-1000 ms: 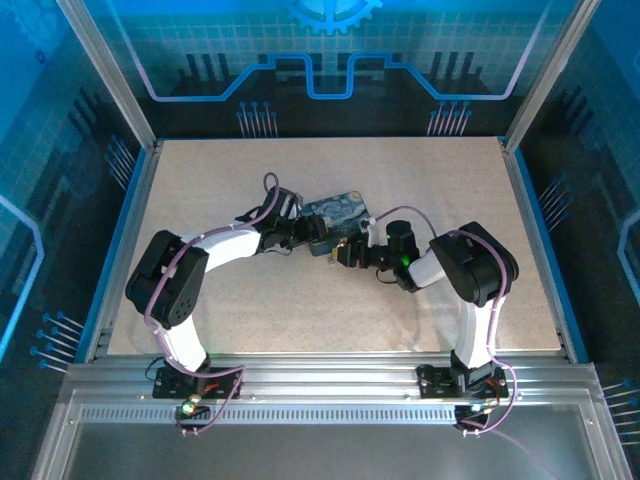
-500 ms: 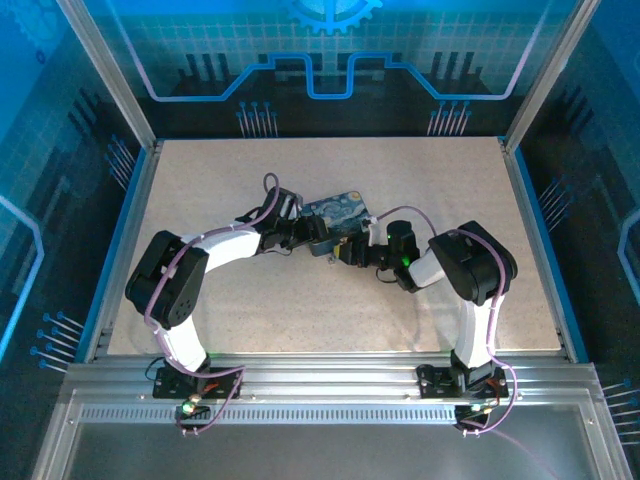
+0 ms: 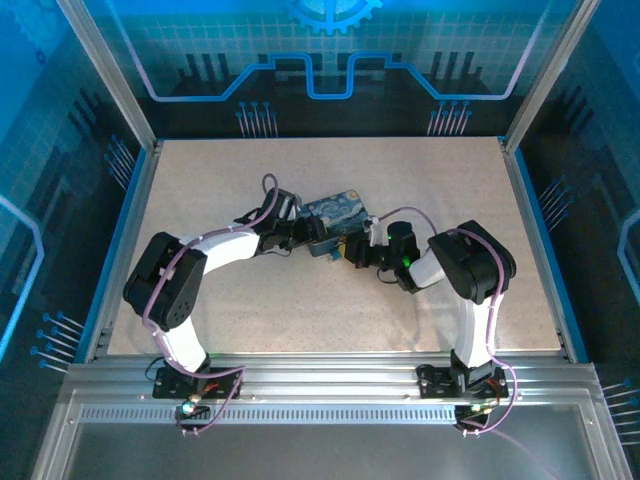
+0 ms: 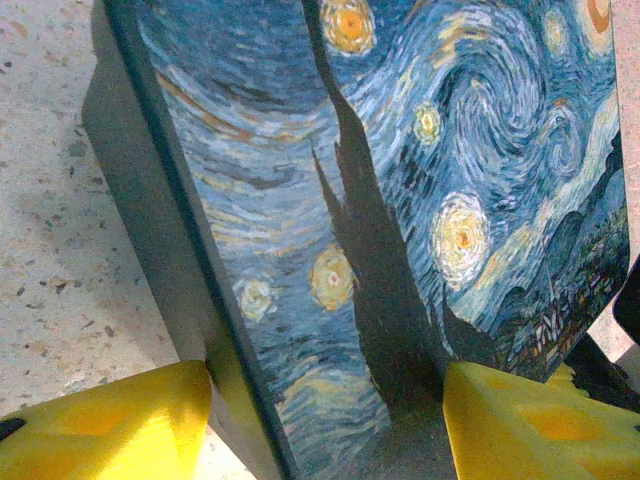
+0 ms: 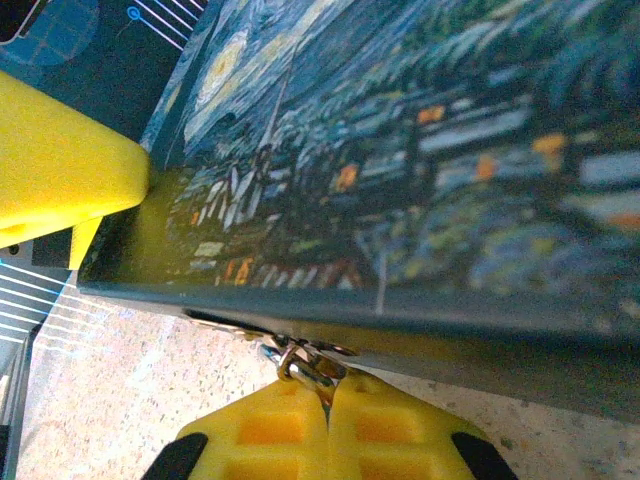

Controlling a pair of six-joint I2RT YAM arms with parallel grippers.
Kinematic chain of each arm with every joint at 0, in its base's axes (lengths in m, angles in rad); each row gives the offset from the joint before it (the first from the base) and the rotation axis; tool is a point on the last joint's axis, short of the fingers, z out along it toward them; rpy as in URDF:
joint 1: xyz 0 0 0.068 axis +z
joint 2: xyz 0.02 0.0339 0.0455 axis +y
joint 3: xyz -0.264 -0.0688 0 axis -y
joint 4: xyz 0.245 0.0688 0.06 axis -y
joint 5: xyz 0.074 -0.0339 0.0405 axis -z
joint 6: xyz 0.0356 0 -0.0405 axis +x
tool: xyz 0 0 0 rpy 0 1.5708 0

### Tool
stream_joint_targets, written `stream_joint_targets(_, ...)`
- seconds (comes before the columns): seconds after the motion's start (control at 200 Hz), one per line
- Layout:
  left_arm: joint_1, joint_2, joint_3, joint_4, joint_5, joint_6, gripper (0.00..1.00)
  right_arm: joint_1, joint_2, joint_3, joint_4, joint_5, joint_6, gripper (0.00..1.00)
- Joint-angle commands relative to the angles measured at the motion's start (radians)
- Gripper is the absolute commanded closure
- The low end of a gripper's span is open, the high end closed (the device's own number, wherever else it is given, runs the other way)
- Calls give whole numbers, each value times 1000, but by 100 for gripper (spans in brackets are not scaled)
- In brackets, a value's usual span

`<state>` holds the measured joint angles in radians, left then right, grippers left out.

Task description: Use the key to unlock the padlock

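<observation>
My left gripper (image 4: 325,420) clamps the painted tin (image 4: 400,200) while my right gripper (image 5: 328,400), pinched closed, touches its tips to the tiny padlock (image 5: 300,362) hanging at the tin's edge, long axis pointing toward those tips.

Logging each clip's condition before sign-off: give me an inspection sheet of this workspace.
Surface: speckled beige table.
Job's things: small silvery metal piece at the edge of the tin; whether it is padlock or key, cannot tell.
Also part of the job: the starry-night tin, between the two arms.
Grippers: left gripper clamps the tin's sides; right gripper shut, tips at the metal piece.
Cables: purple cables looped along both arms.
Surroundings: blue printed panels, aluminium frame.
</observation>
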<state>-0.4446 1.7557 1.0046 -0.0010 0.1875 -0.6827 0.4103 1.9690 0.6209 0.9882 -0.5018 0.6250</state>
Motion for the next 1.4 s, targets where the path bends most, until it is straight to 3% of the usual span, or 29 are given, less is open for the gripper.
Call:
stream_joint_targets(0.0,-16,-12,-40,-70,-19,-1,36,-4,2,-8,55,-10,49,100)
stream_joint_targets(0.675,-15,-53,-68,-60,-17,3,32,-63,-131,-89,51,25,100,100)
stream_joint_targets(0.95,-1,-203,-33,-120,-58,70,15,-80,-428,-141,-366,49,-42,100)
stream_joint_targets(1.126,12,-346,-73,-145,-149,138,9,-27,-644,-86,-855,60,-133,100)
stream_joint_targets(1.231,24,-427,-112,-159,-208,178,5,11,-722,-80,-1071,64,-137,100)
stream_joint_targets(1.396,72,-501,-157,-194,-222,197,3,22,-729,-108,-1208,48,-146,100)
